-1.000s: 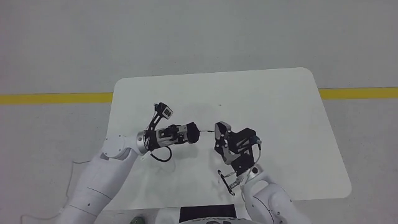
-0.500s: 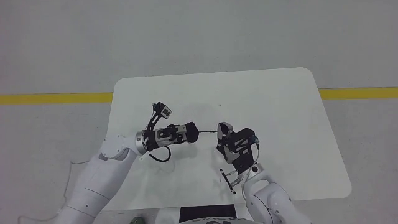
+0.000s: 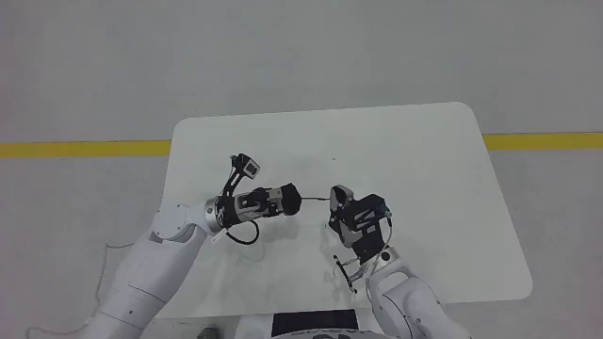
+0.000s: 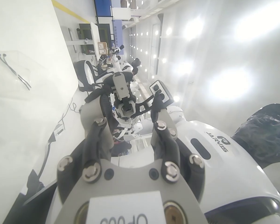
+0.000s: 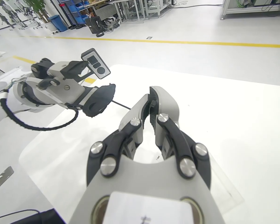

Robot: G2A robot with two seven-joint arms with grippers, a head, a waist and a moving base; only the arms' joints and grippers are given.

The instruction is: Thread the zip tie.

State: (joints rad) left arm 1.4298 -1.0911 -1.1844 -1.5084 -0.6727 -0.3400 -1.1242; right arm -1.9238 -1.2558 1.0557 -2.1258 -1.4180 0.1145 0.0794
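A thin black zip tie (image 3: 313, 200) hangs in the air between my two grippers, above the white table (image 3: 424, 151). My left gripper (image 3: 292, 198), its fingertips wrapped in black, is shut on the strap end (image 5: 120, 104). My right gripper (image 3: 334, 195) faces it a short way off. In the right wrist view, the right gripper (image 5: 150, 100) is shut on the tie's small black head (image 5: 152, 104). The strap runs almost straight from the left gripper (image 5: 110, 94) and passes behind a right finger. In the left wrist view, the right gripper (image 4: 126, 107) is straight ahead.
A clear plastic bag with spare black zip ties (image 3: 345, 274) lies on the table near its front edge, under the right arm; it is also in the left wrist view (image 4: 14, 71). The bare tabletop stretches to the back and right.
The right wrist has turned and settled slightly, bringing its fingertips a touch farther from the left gripper. The left arm has hardly moved. Both grippers have stayed shut.
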